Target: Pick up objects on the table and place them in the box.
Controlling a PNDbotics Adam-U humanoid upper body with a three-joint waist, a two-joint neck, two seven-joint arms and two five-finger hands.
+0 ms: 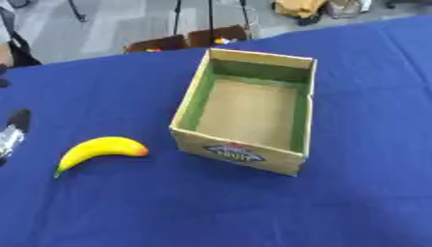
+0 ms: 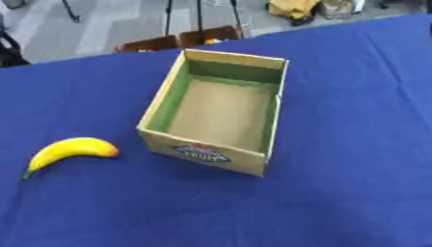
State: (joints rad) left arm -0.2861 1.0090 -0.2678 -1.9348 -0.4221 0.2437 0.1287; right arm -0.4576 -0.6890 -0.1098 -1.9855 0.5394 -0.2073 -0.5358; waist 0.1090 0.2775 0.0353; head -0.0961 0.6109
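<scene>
The left hand (image 1: 13, 131) shows only as a sliver at the left edge; I cannot tell its state. One banana (image 1: 100, 149) lies on the blue table (image 1: 211, 207), beside one box (image 1: 300, 157).

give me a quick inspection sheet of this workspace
surface: table under a blue cloth, lying askew in the view
job's things: banana on the cloth, left of the box and apart from it; box is open-topped, nothing seen inside, a label on its near wall
clutter: nothing seen on the cloth
hands: left hand only partly in view at the left edge of the left eye view, fingers not readable; right hand not in view
cables: nothing seen
surroundings: grey floor beyond the far edge, low brown boxes, thin dark stand legs, a yellowish bundle
</scene>
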